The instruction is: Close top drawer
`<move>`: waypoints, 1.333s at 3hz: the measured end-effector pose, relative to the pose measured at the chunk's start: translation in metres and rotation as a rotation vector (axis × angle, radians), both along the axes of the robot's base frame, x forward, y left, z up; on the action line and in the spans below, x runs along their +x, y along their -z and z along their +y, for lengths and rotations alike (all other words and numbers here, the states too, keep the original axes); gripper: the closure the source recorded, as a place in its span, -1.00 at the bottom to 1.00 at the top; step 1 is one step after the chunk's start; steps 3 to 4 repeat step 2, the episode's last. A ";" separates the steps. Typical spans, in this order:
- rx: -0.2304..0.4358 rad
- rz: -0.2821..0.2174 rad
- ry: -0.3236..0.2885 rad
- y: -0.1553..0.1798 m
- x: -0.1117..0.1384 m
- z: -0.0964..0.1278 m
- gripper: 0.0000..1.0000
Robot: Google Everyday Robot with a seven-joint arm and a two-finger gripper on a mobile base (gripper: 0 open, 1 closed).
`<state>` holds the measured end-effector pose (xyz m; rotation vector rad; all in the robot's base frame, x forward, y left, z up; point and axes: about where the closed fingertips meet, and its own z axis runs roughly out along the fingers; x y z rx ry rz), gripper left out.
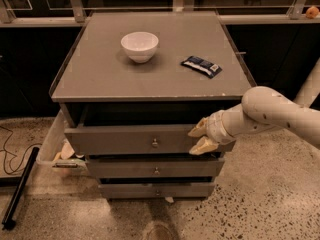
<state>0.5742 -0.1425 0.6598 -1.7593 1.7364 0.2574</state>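
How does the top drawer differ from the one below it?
The top drawer stands pulled out; the middle drawer sits further in. The top drawer looks wider than the middle drawer. The gripper is at the top drawer's right end, not the middle drawer's. Both are grey, with one centre knob each.

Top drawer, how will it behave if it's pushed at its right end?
Probably stiff: the top drawer looks like a solid flat panel. The gripper sits at its right end, far from the knob, so it may skew slightly. It's wide, so likely somewhat heavy.
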 end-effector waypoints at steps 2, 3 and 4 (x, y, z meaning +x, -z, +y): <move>0.004 0.048 -0.003 -0.002 -0.027 -0.002 -1.00; 0.004 0.048 -0.003 -0.002 -0.027 -0.002 -1.00; 0.004 0.048 -0.003 -0.002 -0.027 -0.002 -1.00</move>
